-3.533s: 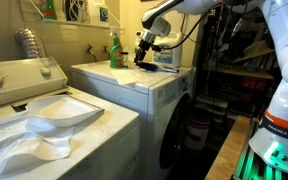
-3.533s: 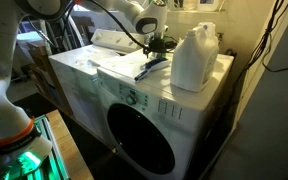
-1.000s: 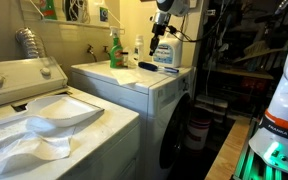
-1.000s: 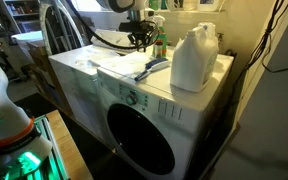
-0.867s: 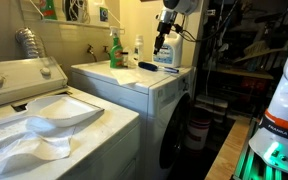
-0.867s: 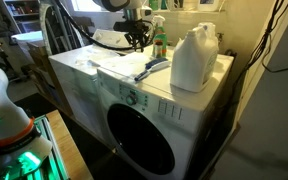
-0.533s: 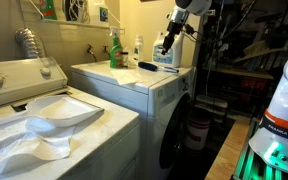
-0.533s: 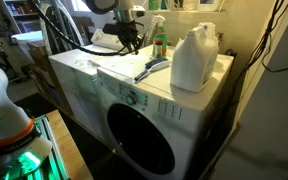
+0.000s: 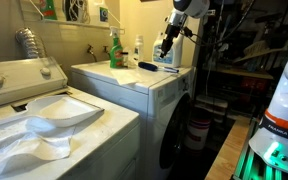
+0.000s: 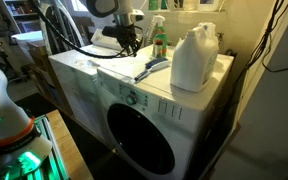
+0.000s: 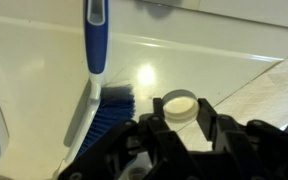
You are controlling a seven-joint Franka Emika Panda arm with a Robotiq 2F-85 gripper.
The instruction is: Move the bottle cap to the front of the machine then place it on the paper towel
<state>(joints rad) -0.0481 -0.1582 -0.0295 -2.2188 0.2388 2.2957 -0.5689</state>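
My tool (image 11: 180,120) is partly closed, its 2 black fingers (image 11: 212,122) pinching the bottle cap (image 11: 179,103), a pale round ring with its open side facing the wrist camera. The cap is off the surface, held above the flat white top of the machine (image 10: 134,100).

In the wrist view the cap sits just beside the dark blue bristles of a brush (image 11: 97,40), whose blue and white handle runs away toward the top of the picture. The paper towel (image 11: 269,90) lies flat on the machine top on the other side of the cap, its nearest edge reaching under my tool.

In an exterior view my tool (image 10: 127,40) hangs over the back part of the top, near a green spray bottle (image 10: 160,40) and well apart from the big white jug (image 10: 194,58) at the far corner. The round dark door (image 10: 139,140) faces the camera below.
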